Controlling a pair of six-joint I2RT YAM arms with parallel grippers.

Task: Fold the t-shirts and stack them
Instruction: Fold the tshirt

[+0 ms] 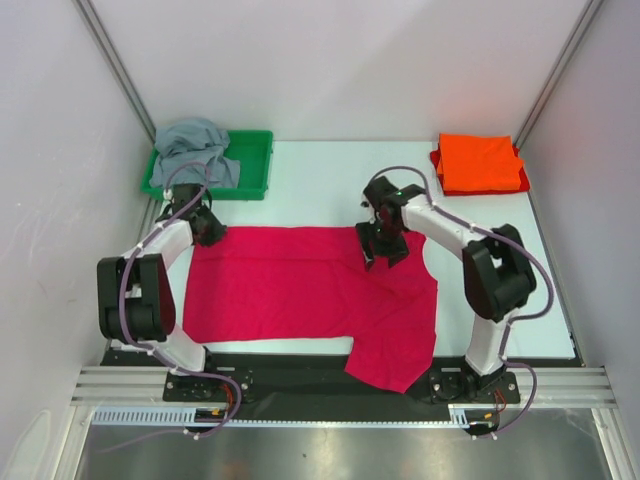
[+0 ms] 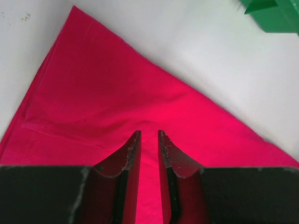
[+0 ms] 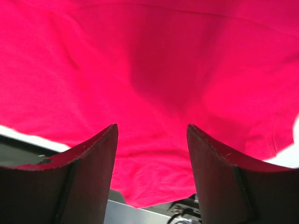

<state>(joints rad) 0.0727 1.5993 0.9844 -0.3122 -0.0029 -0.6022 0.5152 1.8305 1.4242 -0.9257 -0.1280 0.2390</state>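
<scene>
The crimson-pink t-shirt point(image 1: 300, 285) lies spread flat across the near half of the table, and one part hangs over the front edge. My left gripper point(image 1: 210, 232) is low over its far left corner. In the left wrist view the jaws point(image 2: 148, 133) stand a narrow gap apart over flat pink cloth point(image 2: 117, 84). My right gripper point(image 1: 383, 250) is over the shirt's far edge, open wide and empty point(image 3: 152, 126) above the cloth point(image 3: 149, 60). The orange t-shirt point(image 1: 480, 163) lies folded at the far right. The grey t-shirt point(image 1: 195, 150) is crumpled in the tray.
A green plastic tray point(image 1: 255, 160) stands at the far left, and its corner shows in the left wrist view point(image 2: 275, 16). White walls close in the table on three sides. The white table top point(image 1: 320, 185) lies between the tray and the orange shirt.
</scene>
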